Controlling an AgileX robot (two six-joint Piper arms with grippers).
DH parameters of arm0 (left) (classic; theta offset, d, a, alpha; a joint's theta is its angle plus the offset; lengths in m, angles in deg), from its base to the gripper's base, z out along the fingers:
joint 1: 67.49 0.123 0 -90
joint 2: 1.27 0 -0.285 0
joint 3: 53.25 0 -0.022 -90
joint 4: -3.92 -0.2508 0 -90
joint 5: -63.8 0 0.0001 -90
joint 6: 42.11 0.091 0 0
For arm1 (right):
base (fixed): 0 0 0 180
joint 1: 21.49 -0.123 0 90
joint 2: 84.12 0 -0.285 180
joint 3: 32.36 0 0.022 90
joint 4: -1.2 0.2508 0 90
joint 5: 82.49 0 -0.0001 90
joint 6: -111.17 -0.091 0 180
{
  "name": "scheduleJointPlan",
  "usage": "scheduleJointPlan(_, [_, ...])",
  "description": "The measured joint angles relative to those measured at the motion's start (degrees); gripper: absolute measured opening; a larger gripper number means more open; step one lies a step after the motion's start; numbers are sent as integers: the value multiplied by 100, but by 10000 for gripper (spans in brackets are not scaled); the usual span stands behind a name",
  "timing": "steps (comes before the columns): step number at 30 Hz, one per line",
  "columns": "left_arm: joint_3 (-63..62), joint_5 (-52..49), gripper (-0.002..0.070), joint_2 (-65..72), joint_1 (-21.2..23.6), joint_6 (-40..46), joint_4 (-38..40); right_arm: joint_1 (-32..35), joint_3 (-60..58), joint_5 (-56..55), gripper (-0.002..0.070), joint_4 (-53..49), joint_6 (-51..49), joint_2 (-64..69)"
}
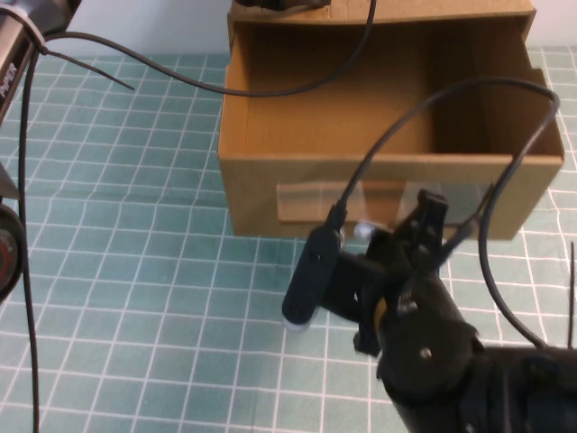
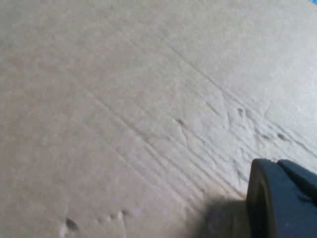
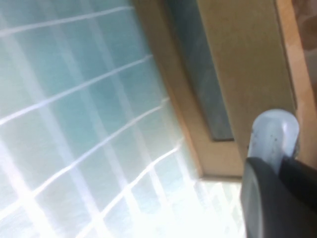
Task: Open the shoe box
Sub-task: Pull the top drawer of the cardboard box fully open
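Note:
The brown cardboard shoe box (image 1: 297,185) stands open on the mat, its bare inside (image 1: 361,99) showing from above. My right gripper (image 1: 431,206) is shut just in front of the box's front wall, below its rim, with nothing visible between its fingers. In the right wrist view its pale-tipped finger (image 3: 274,133) lies against the same wall (image 3: 242,64). My left gripper (image 1: 270,4) sits at the box's far side, mostly cut off by the high view's edge. The left wrist view is filled by creased cardboard (image 2: 124,109) very close up, with a dark part of that gripper (image 2: 282,198) in one corner.
A green grid cutting mat (image 1: 126,271) covers the table. A clear window is set in the box's front wall. Black cables (image 1: 171,72) loop over the box and mat. Part of the left arm's base (image 1: 7,248) shows at the left edge.

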Motion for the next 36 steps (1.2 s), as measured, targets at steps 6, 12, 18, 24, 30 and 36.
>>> scheduleJointPlan(6, [0, 0, -6, 0, 0, -21, 16, -195, -78, 62, 8, 323, -84, -149])
scheduleJointPlan(12, [0, 0, -6, 12, 0, -21, 25, -195, 37, 23, 110, 389, -390, -149])
scheduleJointPlan(18, [0, 10, -6, 12, 0, -21, 36, -220, 416, -367, 396, 977, 71, -348])
scheduleJointPlan(24, [-319, -145, -6, -39, -10, -299, -198, -255, 480, -1719, 446, 2312, 1308, -1283])
scheduleJointPlan(30, [-1117, -641, -5, -406, -33, -648, -631, -270, 480, -1805, 437, 3531, 2102, -2507])
scheduleJointPlan(36, [-1638, -747, -5, -1542, -41, -1049, -1314, -270, 885, -1092, 173, 3779, 2182, -3866])
